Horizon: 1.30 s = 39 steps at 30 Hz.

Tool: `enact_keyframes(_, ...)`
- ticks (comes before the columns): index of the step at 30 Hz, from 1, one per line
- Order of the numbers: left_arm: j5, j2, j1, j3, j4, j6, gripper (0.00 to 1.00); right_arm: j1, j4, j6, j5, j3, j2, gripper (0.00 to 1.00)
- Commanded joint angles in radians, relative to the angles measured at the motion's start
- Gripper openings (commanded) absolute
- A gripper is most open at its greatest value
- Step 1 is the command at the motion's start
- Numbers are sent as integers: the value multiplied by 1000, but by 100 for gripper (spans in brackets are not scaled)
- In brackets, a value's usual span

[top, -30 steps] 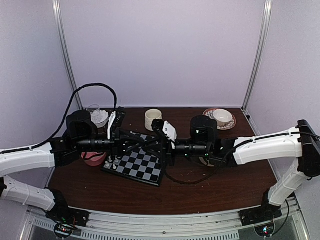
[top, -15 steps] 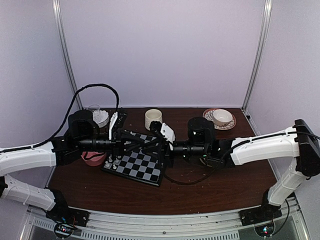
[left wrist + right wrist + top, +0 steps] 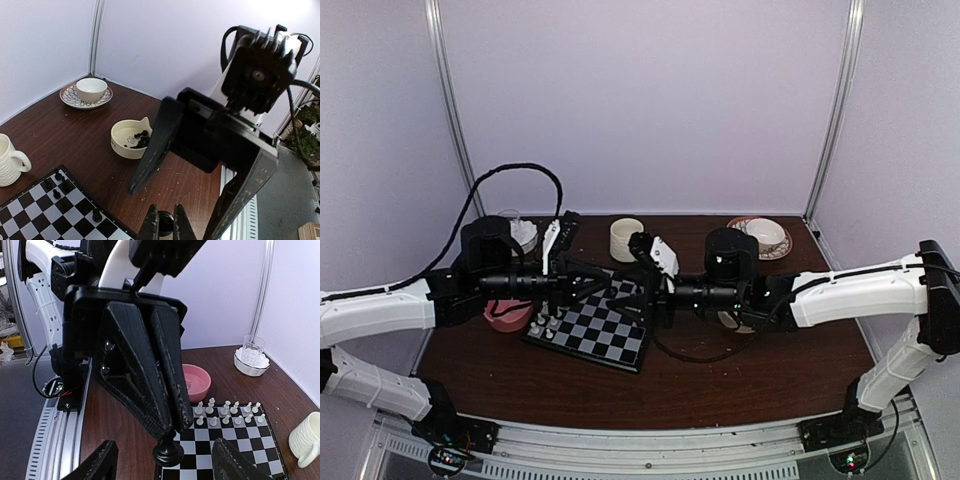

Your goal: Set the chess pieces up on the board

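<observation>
We are looking at one dark table [image 3: 750,385], closed in by pale walls [image 3: 650,100] at the back and on both sides, with bare wood lying open along its front edge and at front right. Two arms are reaching in from the sides, the left arm [image 3: 375,312] and the right arm [image 3: 860,290], and are meeting above the middle. One board [image 3: 605,335] is lying skewed on the left half, its near corner well in from the front edge. Two bowls are flanking it: a pink bowl [image 3: 195,380] just beside its left edge, and a cream bowl [image 3: 122,145] apart to its right, holding heaped black pieces [image 3: 140,139] too tangled for us to count. One saucer [image 3: 70,97] with one cup [image 3: 90,89] is sitting at far right, one mug [image 3: 10,160] is standing near the board's far edge, and one glass dish [image 3: 251,360] is sitting at far left. The right gripper [image 3: 172,214] is gaping wide, its fingers [image 3: 235,460] standing either side of the left gripper [image 3: 167,427] without touching it. The left gripper is pinching one black piece [image 3: 167,454] by its top, in the air over the board's right part. On the board we are counting about a dozen white pieces [image 3: 227,412] in two rows along the left edge, and six standing black pieces [image 3: 56,194] along the edge facing the cream bowl.
</observation>
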Motion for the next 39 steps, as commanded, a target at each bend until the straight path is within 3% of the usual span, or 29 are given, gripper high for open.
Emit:
enact_keyframes(1, -58, 69, 0, 82, -19, 26, 0, -49, -83, 25, 24, -34, -131, 70)
enact_keyframes(6, -86, 174, 0, 149, -23, 35, 0, -145, -121, 65, 32, -156, -265, 72)
enact_keyframes(9, -122, 255, 1, 201, -26, 54, 0, -207, -133, 133, 117, -231, -327, 72)
enact_keyframes(16, -212, 464, 2, 303, 15, 108, 0, -245, 22, 195, 276, -397, -357, 71)
enact_keyframes(28, -215, 777, 17, 467, 70, 114, 0, -246, 112, 191, 373, -487, -404, 69)
enact_keyframes(39, -259, 843, 24, 483, 38, 172, 0, -247, 132, 190, 368, -495, -395, 68)
